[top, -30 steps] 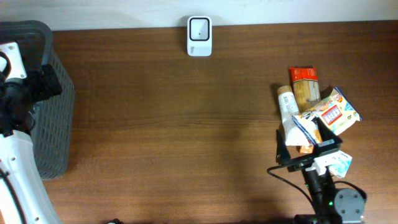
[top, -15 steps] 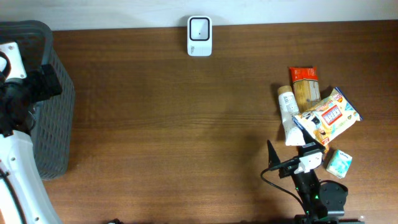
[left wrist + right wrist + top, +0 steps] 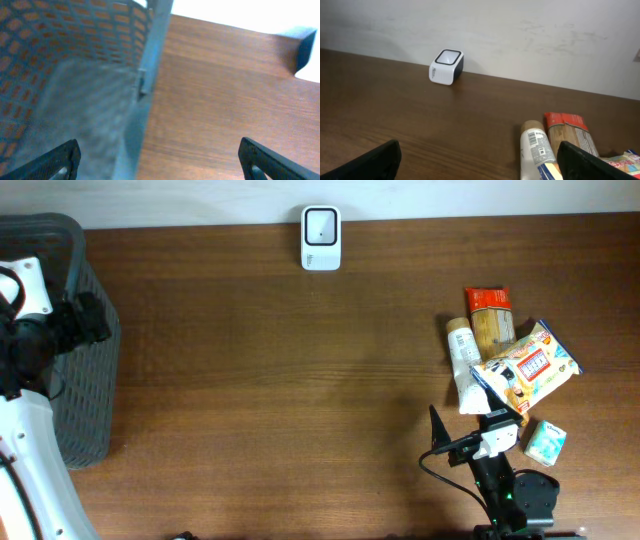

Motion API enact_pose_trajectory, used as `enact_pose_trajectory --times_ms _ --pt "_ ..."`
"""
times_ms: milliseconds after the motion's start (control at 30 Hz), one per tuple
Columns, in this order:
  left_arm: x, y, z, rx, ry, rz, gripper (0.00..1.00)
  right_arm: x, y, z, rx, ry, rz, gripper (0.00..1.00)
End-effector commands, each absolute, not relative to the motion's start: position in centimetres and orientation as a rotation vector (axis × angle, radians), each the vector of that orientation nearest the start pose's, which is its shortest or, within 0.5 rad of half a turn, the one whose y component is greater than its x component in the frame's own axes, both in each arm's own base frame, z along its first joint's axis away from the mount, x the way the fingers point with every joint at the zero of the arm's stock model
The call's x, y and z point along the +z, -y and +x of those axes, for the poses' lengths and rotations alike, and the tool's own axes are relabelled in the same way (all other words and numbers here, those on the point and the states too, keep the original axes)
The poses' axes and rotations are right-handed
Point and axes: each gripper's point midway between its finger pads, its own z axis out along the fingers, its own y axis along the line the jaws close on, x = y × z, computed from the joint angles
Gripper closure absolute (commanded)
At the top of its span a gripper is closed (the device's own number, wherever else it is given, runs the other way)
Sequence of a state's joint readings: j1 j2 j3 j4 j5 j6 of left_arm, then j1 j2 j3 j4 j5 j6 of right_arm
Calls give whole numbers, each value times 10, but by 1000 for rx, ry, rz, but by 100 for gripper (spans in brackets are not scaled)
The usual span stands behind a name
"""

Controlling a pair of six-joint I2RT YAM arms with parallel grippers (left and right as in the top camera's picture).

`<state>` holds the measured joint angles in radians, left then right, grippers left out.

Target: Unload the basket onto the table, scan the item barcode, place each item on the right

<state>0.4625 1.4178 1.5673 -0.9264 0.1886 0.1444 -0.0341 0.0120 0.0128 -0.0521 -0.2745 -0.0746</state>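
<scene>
The white barcode scanner point(image 3: 321, 238) stands at the table's far edge and appears in the right wrist view as a small white box with a dark top point(image 3: 446, 66). The items lie in a pile at the right: a white tube point(image 3: 462, 365) point(image 3: 536, 150), a red and tan packet point(image 3: 490, 320) point(image 3: 570, 132), a colourful snack bag point(image 3: 528, 367) and a small teal box point(image 3: 546, 442). My right gripper point(image 3: 470, 435) point(image 3: 480, 167) stands open just in front of the pile, holding nothing. My left gripper point(image 3: 85, 322) point(image 3: 160, 162) is open and empty over the rim of the basket.
A grey mesh basket point(image 3: 75, 390) point(image 3: 75, 70) stands at the table's left edge, with the left arm above it. Bare brown wood lies between the basket, the scanner and the pile. A pale wall runs behind the table's far edge.
My right gripper has come down beside the pile, uncovering the teal box. The left gripper shifted slightly over the basket. Both stay open.
</scene>
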Motion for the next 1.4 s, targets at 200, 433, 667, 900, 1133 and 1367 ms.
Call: enact_pose_trajectory --times_ms 200,433,667,900,1133,1367 --pt "275 -27 336 -165 -2047 26 1 161 -37 242 139 -1610 -237 1" --pt "216 -1 268 -104 -1786 113 1 161 -37 242 139 -1610 -237 1" --pt "186 -23 247 108 -1533 13 1 161 -37 242 139 -1610 -237 1" --pt "156 -39 243 169 -1651 -67 1 161 -37 242 139 -1610 -237 1" --pt "156 -39 243 170 -1651 -67 1 161 -37 242 139 -1610 -237 1" --pt "156 -39 243 170 -1651 -67 1 161 -37 242 139 -1610 -237 1"
